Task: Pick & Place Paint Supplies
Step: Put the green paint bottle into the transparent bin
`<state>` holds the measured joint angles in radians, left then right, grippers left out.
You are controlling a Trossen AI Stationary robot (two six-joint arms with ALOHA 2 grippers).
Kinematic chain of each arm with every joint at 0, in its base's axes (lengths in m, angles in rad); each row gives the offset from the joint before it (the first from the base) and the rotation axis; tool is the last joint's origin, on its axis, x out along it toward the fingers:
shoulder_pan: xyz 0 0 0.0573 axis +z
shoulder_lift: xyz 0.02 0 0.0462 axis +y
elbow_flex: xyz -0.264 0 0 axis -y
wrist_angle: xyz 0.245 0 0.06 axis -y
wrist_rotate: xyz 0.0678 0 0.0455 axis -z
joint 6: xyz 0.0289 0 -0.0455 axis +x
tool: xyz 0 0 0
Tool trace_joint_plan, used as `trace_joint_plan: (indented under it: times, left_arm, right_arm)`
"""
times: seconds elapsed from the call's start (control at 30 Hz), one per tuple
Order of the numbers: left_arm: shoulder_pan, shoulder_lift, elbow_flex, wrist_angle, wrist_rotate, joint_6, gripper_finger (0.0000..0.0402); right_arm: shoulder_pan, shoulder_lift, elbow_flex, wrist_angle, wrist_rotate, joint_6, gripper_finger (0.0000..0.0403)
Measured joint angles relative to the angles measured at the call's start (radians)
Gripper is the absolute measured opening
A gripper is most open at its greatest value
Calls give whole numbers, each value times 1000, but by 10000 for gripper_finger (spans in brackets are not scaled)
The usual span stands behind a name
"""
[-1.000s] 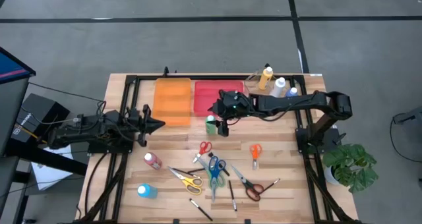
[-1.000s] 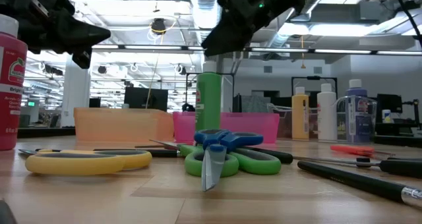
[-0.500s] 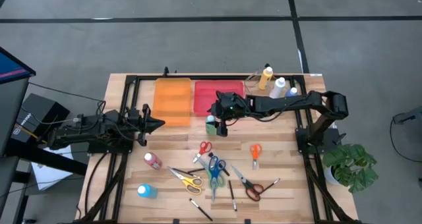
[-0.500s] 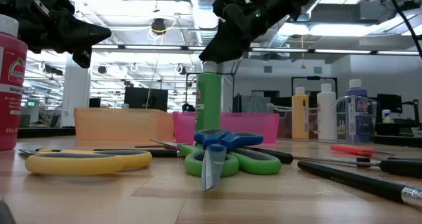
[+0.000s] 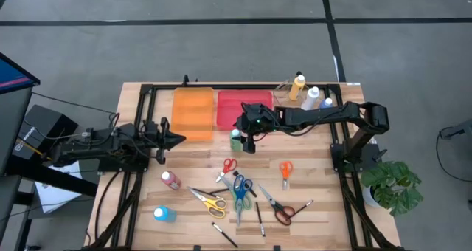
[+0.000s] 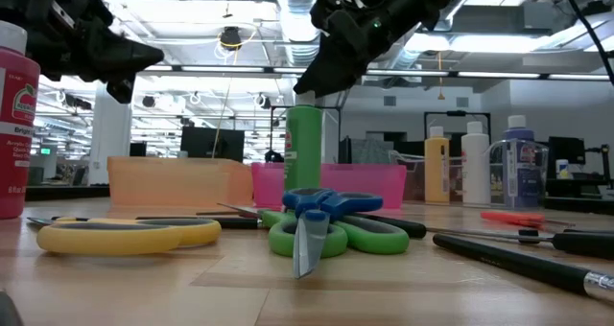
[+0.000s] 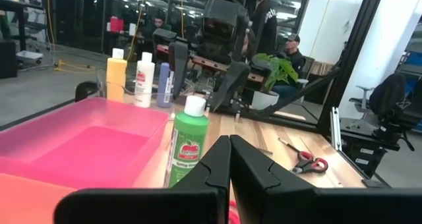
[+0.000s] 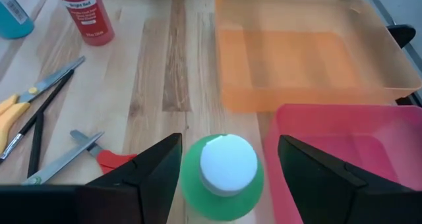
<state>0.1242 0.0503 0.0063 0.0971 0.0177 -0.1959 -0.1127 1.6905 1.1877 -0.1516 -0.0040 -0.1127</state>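
Nearest me on the pale wooden counter (image 5: 324, 170) I see the blue-handled scissors (image 6: 309, 211) lying across green-handled scissors (image 6: 336, 235), yellow-handled scissors (image 6: 125, 233) beside them, and a red squeeze bottle (image 6: 14, 125) upright at the edge of the low view. Behind them the green paint bottle with a white cap (image 8: 224, 174) stands upright just beside the translucent pink tray (image 5: 240, 109), and my right end effector (image 8: 224, 165) hangs over it with fingers spread to either side of the cap, not touching it. Farther off sits the translucent orange tray (image 5: 193, 112), with my left end effector (image 5: 177, 139), fingers pressed together and empty, waiting beside it, and yellow, white and blue bottles (image 5: 310, 94) stand at the far edge.
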Motion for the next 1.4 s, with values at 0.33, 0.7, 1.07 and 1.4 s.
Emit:
trace_joint_plan:
  times: [0.33,0.7,1.07,1.4]
  left_arm:
    - [0,61,0,0,0,0,1]
    - [15,-51,0,59,-3,0,1]
    - [10,-51,0,138,-3,0,1]
    - [10,-51,0,160,-3,0,1]
  right_arm:
    - [1,0,0,0,0,23,249]
    - [2,0,0,-17,-5,35,249]
    - [1,0,0,-28,-7,35,249]
    - [1,0,0,-27,-7,35,249]
